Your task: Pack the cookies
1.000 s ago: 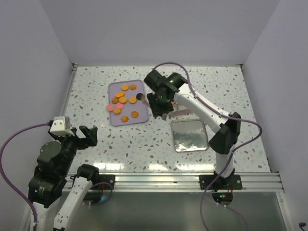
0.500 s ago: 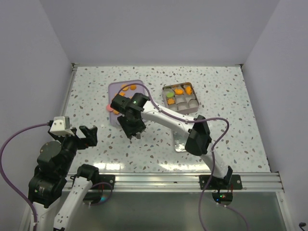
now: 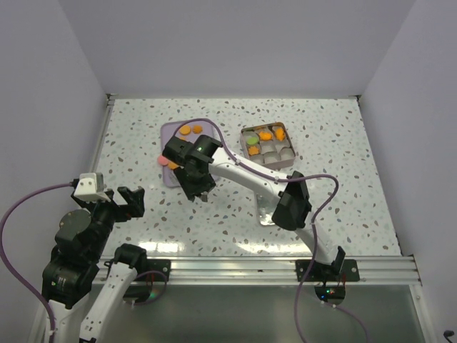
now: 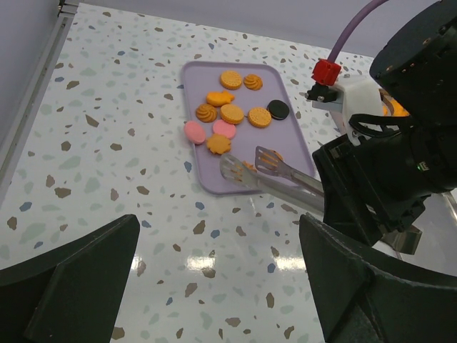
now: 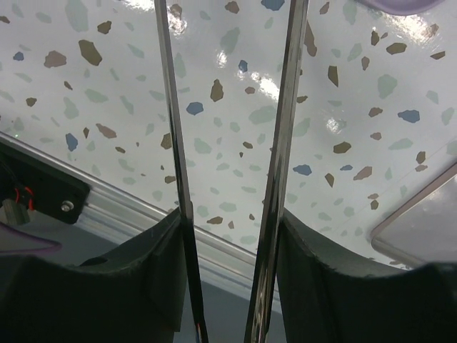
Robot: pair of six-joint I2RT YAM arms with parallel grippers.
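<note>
The right tool [image 5: 228, 257] is closed partway around a pair of metal tongs [image 4: 275, 175]. In the right wrist view, the two steel arms run up between its dark fingers [image 5: 143, 279], each arm pressed against a pad. The arm reaches across the speckled desk [image 3: 343, 143] to the near edge of the lilac tray [image 4: 193, 93]. From the left wrist view, the slotted tips of the tongs stand a little apart just over that edge. Some orange shows through and between them, but I cannot tell whether they touch a cookie.

Most of the cookies [image 4: 232, 113] lie loose on the tray. They are orange discs and flower shapes, with two pink ones [image 4: 194, 132] at the left rim and a black one [image 4: 278, 109] towards the right. A few more sit in the far compartments of the square tin [image 3: 280, 151], which stands to the right of the tray. These are orange pieces and a green one [image 3: 252, 141], and the nearer cups of the tin show white. A flat metal square [image 3: 263, 214] lies on the desk nearer the arms, partly hidden under the right arm.

The left tool [image 3: 128, 201] is held high by its own base, well apart from the tray. Its jaws are spread wide and grip nothing.
</note>
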